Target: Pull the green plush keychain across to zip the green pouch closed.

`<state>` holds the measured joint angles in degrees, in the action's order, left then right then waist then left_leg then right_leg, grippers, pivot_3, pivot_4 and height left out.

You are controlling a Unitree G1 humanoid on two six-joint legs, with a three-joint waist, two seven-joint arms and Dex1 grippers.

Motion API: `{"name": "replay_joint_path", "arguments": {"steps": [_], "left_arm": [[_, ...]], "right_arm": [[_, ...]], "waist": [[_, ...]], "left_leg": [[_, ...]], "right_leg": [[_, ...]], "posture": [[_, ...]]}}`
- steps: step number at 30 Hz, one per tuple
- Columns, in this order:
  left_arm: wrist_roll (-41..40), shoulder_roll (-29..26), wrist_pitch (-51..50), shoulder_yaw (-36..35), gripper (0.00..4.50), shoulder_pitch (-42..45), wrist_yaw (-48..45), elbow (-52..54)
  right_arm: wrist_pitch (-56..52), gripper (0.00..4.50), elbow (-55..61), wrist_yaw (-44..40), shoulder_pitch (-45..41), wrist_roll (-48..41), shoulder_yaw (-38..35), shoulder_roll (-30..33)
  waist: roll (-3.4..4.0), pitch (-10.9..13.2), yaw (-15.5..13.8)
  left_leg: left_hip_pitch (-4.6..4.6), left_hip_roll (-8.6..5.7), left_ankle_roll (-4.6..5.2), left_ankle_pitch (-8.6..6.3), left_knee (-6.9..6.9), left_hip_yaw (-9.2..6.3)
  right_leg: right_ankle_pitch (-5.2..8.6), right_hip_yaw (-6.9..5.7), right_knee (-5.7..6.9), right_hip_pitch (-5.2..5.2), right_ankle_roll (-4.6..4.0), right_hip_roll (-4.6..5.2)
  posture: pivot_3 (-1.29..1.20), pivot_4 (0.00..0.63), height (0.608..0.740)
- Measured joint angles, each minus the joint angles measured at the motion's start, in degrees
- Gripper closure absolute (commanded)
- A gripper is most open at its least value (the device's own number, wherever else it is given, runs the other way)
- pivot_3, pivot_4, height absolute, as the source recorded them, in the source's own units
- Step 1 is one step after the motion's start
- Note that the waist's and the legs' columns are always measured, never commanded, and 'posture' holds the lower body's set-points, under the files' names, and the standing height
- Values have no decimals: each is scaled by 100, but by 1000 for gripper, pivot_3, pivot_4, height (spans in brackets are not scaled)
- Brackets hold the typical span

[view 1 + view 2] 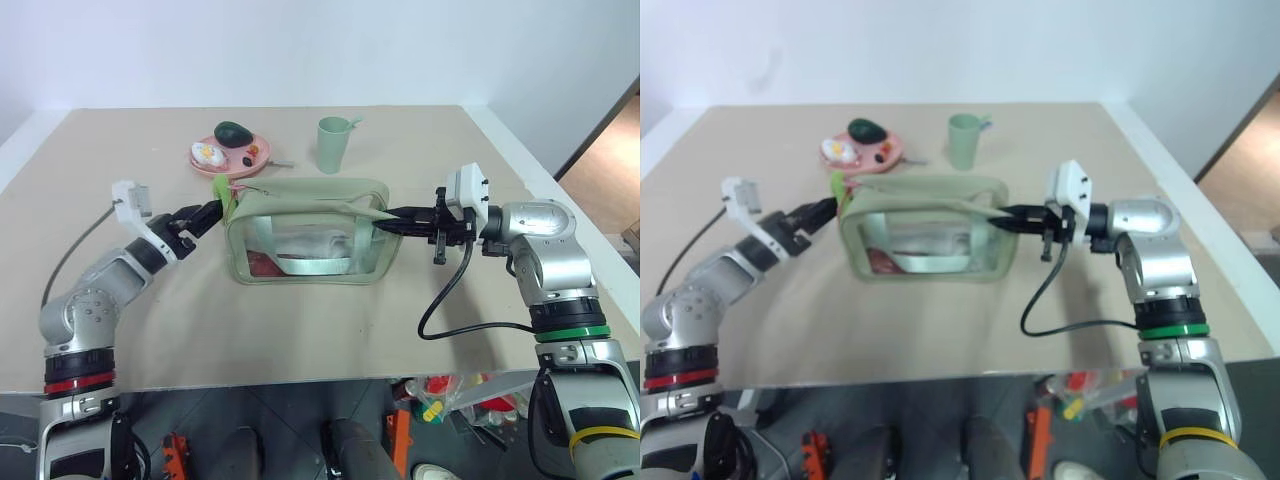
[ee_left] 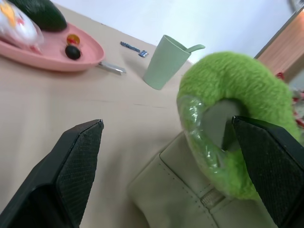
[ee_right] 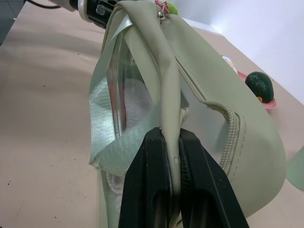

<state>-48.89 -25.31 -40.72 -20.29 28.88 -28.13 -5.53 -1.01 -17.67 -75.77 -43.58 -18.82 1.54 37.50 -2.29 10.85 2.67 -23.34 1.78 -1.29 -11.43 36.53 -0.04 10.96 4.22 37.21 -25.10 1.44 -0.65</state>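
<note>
The green pouch stands in the middle of the table, clear window side facing me. At its left top end sits the green plush keychain, a fuzzy lime ring. My left gripper is open right at that end. In the left wrist view the keychain lies between the fingers, close against one pad and well apart from the other. My right gripper points left at the pouch's right end and is shut on the pouch's fabric edge.
Behind the pouch a pink plate holds a dark avocado toy and small toy foods. A pale green cup with a spoon stands at the back centre. A small metal item lies beside the plate.
</note>
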Motion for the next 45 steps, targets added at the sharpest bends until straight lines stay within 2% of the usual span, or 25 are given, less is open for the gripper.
{"name": "replay_joint_path", "arguments": {"steps": [10, 12, 18, 21, 26, 33, 37, 45], "left_arm": [[259, 186, 389, 76, 3949, 391, -430, -532], [273, 205, 394, 81, 4486, 411, -481, -532], [-117, 230, 64, -86, 4486, 518, -414, -353], [-577, 84, -389, -110, 4486, 931, -216, 342], [-905, -12, -694, 11, 4486, 1537, 53, 1124], [-549, 122, -777, 868, 4486, 1727, 66, 1128], [131, -60, -673, 1545, 4486, 1710, -265, 1101], [530, -289, -664, 1721, 1886, 1710, -855, 1007]], "right_arm": [[12, 4500, -4, -4, -1, 52, 0, 19], [16, 4500, -6, -5, -1, 59, 0, 19], [33, 4500, -9, -7, -1, 99, 0, 44], [33, 4500, -5, -19, 1, 98, 0, 93], [34, 4500, -7, -34, 28, 100, 0, 161], [44, 4500, -19, -26, 28, 110, -1, 179], [46, 4500, -18, -14, 28, 111, 0, 179], [47, 4500, -18, 5, 38, 113, 0, 179]], "waist": [[0, 0, 1], [0, 0, 1], [-2, 1, 1], [-14, 7, -10], [-13, 7, -4], [-13, 7, -2], [-13, 7, -2], [-13, 7, -1]], "left_leg": [[1, -2, 0, 0, 0, 0], [1, -2, 0, 0, 0, 0], [-2, -2, -1, 1, 1, -1], [-9, -3, -4, 2, 4, -10], [0, -9, -5, 2, 2, -6], [0, -10, -8, 5, 2, -10], [0, -10, -8, 4, -1, -10], [0, -10, -8, 5, -1, -9]], "right_leg": [[-1, 1, -1, 2, 2, 1], [-1, 1, -1, 1, 2, 1], [-2, 1, -1, 1, 5, 2], [-4, -4, -3, 1, 8, 3], [-3, 1, -4, 7, 14, 7], [-4, -1, -4, 7, 13, 4], [-3, 0, -4, 4, 12, 4], [-2, 0, -4, 4, 11, 4]], "posture": [[0, 150, 740], [0, 150, 740], [0, 150, 740], [0, 150, 740], [0, 150, 740], [0, 150, 740], [0, 150, 740], [0, 150, 740]]}}
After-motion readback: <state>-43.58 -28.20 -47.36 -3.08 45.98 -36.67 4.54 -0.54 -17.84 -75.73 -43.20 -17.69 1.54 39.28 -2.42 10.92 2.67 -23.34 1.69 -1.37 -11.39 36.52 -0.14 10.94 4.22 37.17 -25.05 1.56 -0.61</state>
